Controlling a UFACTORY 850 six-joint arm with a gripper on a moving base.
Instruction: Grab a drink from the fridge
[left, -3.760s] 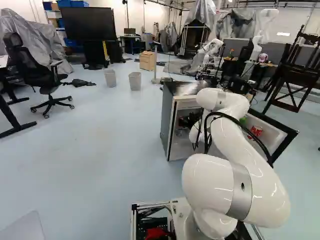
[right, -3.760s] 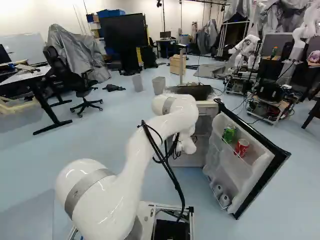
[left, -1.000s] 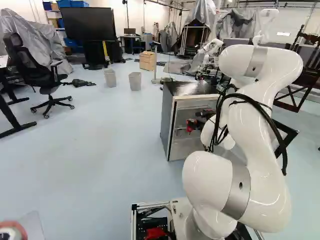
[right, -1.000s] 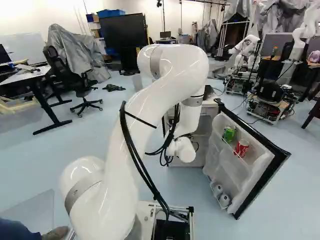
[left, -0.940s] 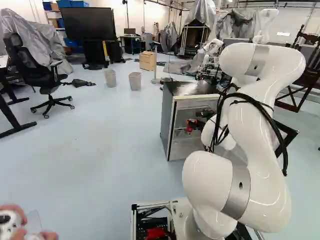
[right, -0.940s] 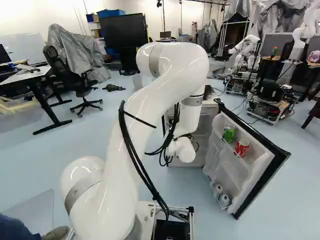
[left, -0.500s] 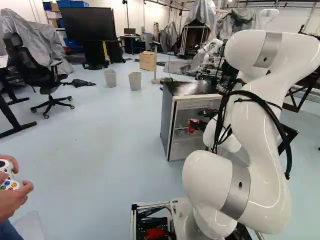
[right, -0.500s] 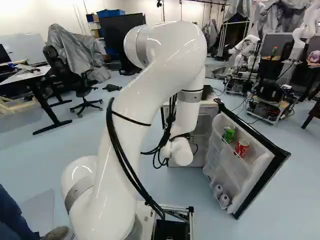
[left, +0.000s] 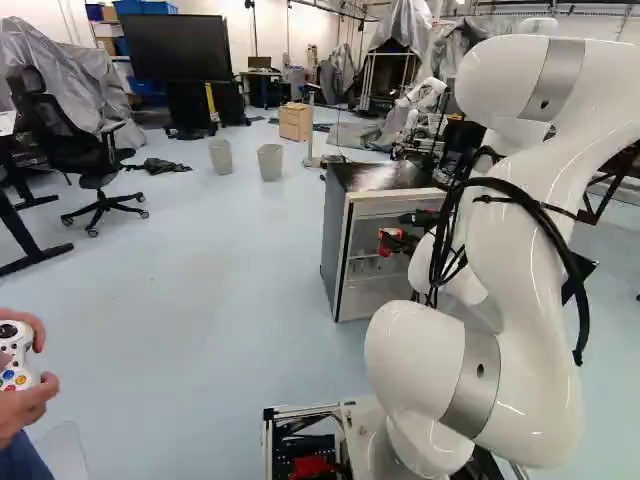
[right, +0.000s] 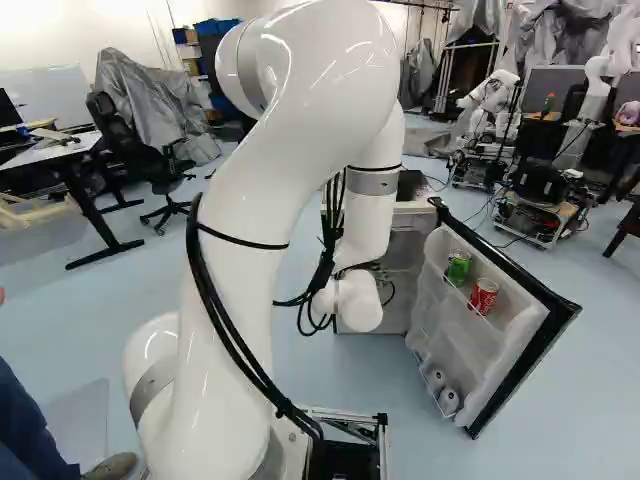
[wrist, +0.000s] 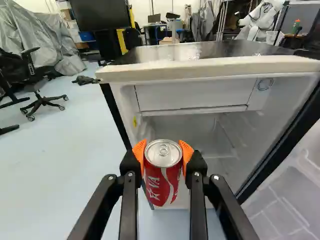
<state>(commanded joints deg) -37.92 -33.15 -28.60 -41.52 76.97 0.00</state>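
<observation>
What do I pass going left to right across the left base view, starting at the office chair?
Office chair → first waste bin → second waste bin → wooden cabinet → fridge → robot arm.

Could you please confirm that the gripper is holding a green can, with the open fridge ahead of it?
Not quite: the wrist view shows that the can held between the fingers is red, not green. The open fridge is indeed ahead of it. The right base view shows a green can in the door.
</observation>
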